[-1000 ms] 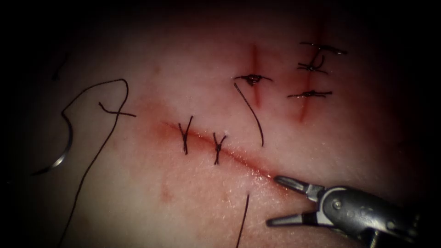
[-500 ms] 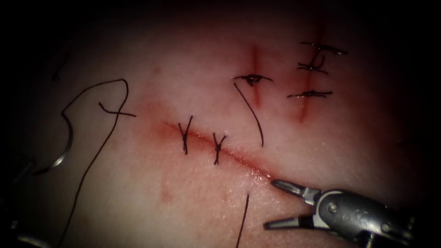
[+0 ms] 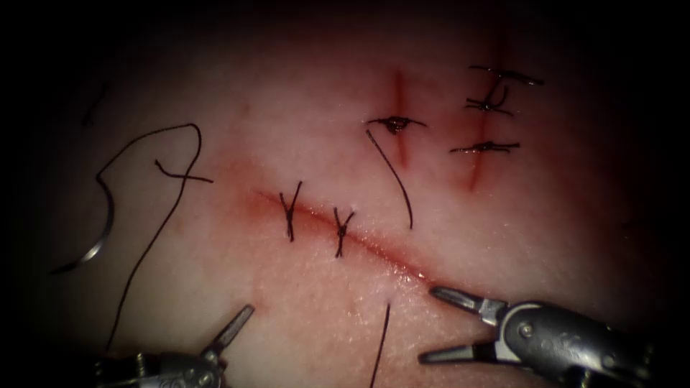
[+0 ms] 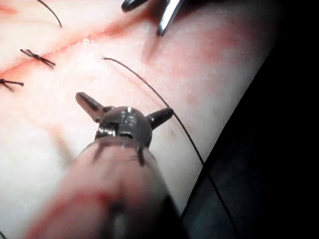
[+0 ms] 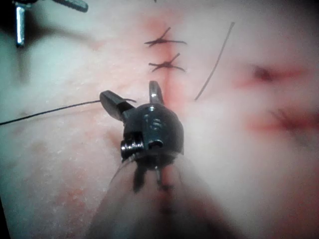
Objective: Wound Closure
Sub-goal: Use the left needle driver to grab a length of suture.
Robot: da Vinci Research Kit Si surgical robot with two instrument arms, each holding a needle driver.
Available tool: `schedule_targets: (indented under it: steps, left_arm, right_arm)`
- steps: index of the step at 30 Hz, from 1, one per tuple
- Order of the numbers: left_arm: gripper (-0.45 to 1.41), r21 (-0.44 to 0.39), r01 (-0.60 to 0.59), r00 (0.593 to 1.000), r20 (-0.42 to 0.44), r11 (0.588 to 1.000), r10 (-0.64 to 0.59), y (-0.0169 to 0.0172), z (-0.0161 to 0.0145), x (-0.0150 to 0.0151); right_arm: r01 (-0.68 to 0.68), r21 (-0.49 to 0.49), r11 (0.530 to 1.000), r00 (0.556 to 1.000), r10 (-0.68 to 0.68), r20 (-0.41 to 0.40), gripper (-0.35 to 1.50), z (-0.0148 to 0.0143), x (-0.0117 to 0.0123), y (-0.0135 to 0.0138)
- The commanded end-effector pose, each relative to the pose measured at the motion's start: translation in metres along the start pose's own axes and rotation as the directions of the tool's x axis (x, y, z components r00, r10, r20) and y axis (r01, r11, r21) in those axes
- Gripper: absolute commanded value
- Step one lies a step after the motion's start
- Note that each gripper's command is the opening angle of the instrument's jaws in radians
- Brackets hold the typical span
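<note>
Both tools are spread and hold nothing, the left end effector [image 3: 228, 332] and the right end effector [image 3: 440, 322] near the cut [image 3: 374, 248], while the needle [image 3: 97, 233] lies loose on the tissue [image 3: 287, 302], far left, waiting for pickup.

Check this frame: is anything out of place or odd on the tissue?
Yes. The needle lies loose on the tissue, far left of the cut, held by neither tool. The left tool and right tool both have open jaws holding nothing. Loose thread trails across the tissue.
</note>
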Motion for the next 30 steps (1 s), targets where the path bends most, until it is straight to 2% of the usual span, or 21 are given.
schedule_targets:
  steps: [1,7,15,21,24,25,26,27,30]
  left_arm:
    - [1.06,0.011,0.007,1.000,0.012,1.000,-0.008,0.0016,0.0013,-0.0007]
    - [1.06,0.023,0.030,0.996,0.082,0.999,-0.031,0.0051,0.0037,-0.0026]
    - [1.06,0.026,0.008,0.995,0.102,1.000,-0.010,0.0077,0.0053,-0.0053]
    - [0.79,0.035,0.027,0.993,0.116,0.999,-0.031,0.0069,0.0075,-0.0063]
    - [0.44,0.040,0.045,0.992,0.114,0.998,-0.049,0.0057,0.0086,-0.0067]
    - [0.15,0.037,0.045,0.992,0.114,0.998,-0.049,0.0052,0.0088,-0.0069]
    - [-0.35,0.032,0.045,0.992,0.114,0.998,-0.048,0.0044,0.0089,-0.0071]
    - [-0.45,0.027,0.050,0.992,0.113,0.998,-0.053,0.0039,0.0089,-0.0072]
    - [-0.45,0.013,0.050,0.992,0.112,0.999,-0.051,0.0021,0.0079,-0.0071]
  right_arm:
    - [0.002,-0.001,1.000,1.000,-0.002,-0.004,1.31,0.0013,-0.0002,-0.0002]
    - [0.002,-0.001,1.000,1.000,-0.002,-0.001,1.31,0.0015,-0.0002,-0.0002]
    - [0.003,-0.001,1.000,1.000,-0.003,-0.001,1.30,0.0014,-0.0002,-0.0003]
    - [0.003,-0.001,1.000,1.000,-0.003,-0.001,1.28,0.0012,0.0000,-0.0007]
    - [0.003,-0.001,1.000,1.000,-0.003,-0.001,1.26,0.0012,0.0000,-0.0010]
    - [0.003,-0.001,1.000,1.000,-0.003,-0.001,1.26,0.0011,0.0000,-0.0010]
    - [0.004,-0.001,1.000,1.000,-0.004,-0.001,1.26,0.0011,0.0000,-0.0011]
    - [0.004,-0.001,1.000,1.000,-0.004,-0.001,1.26,0.0011,0.0000,-0.0011]
    - [-0.002,0.000,1.000,1.000,0.002,-0.001,1.26,0.0009,0.0000,-0.0012]
